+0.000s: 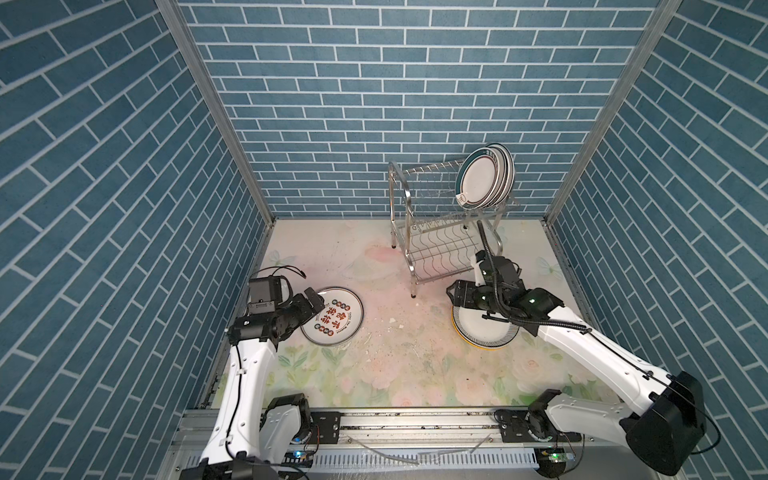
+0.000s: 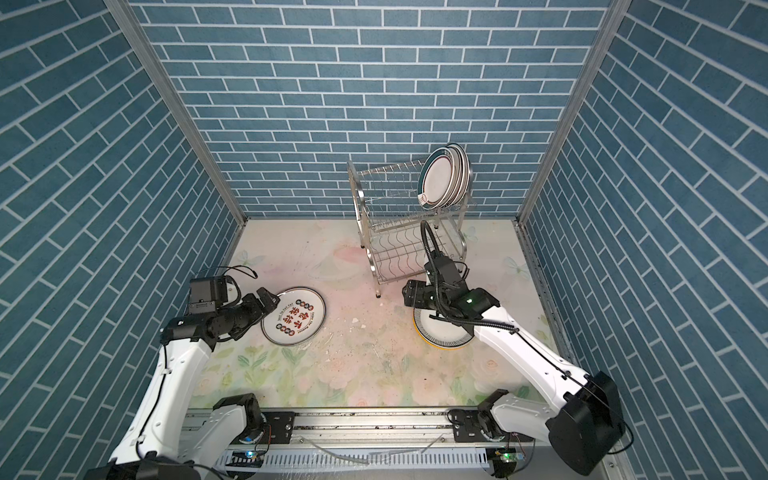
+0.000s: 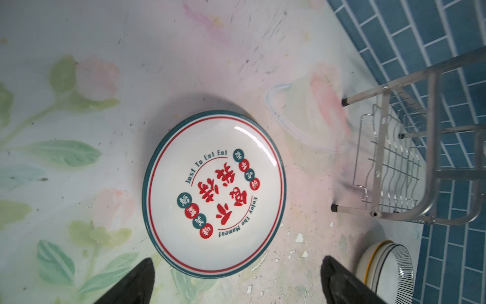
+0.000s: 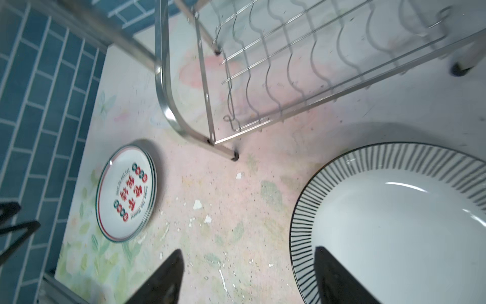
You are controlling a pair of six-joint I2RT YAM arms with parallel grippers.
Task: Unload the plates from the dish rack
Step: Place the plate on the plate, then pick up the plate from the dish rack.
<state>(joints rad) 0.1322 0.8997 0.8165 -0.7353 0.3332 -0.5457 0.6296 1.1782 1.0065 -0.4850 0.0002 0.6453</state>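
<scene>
- Red-lettered plate, lower left in both top views: white, red characters, red and teal dots, thin red ring, teal rim.
- Striped plate, lower right: white centre, black radial stripes around the rim.
- Plate beneath it: white, yellow edge.
- Racked plates, upper right: white, dark green band.
- Dish rack: shiny silver.
- Table surface: pale pink and green floral print.
- Walls: blue bricks, white joints.

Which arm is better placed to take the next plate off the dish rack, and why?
Probably right: the right claw is open beside the dish rack, near its plates; the left claw is farther off, by the red-lettered plate.
</scene>
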